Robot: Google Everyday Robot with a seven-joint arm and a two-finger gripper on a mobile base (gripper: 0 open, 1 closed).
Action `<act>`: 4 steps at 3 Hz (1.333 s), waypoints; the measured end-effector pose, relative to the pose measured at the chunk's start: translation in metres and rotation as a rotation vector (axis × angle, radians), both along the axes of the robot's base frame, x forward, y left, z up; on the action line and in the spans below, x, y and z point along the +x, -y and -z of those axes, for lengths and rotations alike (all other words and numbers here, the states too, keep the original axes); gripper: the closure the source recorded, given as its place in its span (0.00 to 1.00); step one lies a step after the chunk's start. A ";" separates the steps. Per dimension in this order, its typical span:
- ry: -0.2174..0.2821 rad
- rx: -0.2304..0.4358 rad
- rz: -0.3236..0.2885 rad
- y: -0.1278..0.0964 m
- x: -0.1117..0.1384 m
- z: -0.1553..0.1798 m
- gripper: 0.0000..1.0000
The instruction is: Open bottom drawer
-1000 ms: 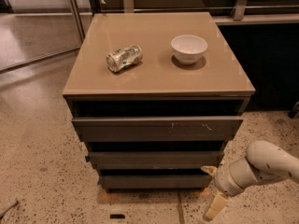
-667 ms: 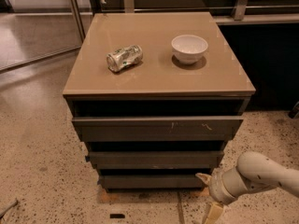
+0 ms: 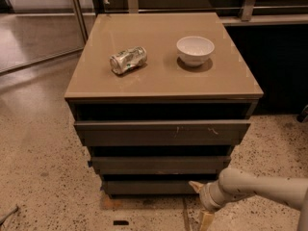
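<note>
The bottom drawer (image 3: 149,187) is the lowest, narrowest dark grey front of the tan-topped cabinet (image 3: 163,81); it sits just above the floor, under the middle front (image 3: 159,164) and the scratched top front (image 3: 161,132). My gripper (image 3: 201,203) comes in from the right on a cream arm, low by the floor at the bottom drawer's right end. It is open and empty. Its upper fingertip (image 3: 195,185) lies against or just in front of the drawer's right corner; the lower finger (image 3: 206,220) points down at the floor.
A crushed can (image 3: 128,60) and a white bowl (image 3: 195,50) sit on the cabinet top. Speckled floor (image 3: 43,177) spreads to the left and front. A dark low wall (image 3: 279,66) stands behind and to the right.
My arm has moved left and down, bringing the gripper from beside the cabinet's lower right to the bottom drawer's right corner. The drawers have not moved.
</note>
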State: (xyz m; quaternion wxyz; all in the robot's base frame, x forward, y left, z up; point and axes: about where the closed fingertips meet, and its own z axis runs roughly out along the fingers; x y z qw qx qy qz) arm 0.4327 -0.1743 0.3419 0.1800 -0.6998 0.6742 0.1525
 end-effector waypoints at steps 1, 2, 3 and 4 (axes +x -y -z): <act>-0.001 0.002 -0.009 -0.004 -0.001 0.004 0.00; 0.005 -0.058 -0.036 -0.001 -0.014 0.021 0.00; 0.080 -0.101 -0.047 0.005 -0.008 0.045 0.00; 0.153 -0.095 -0.042 0.008 0.004 0.067 0.00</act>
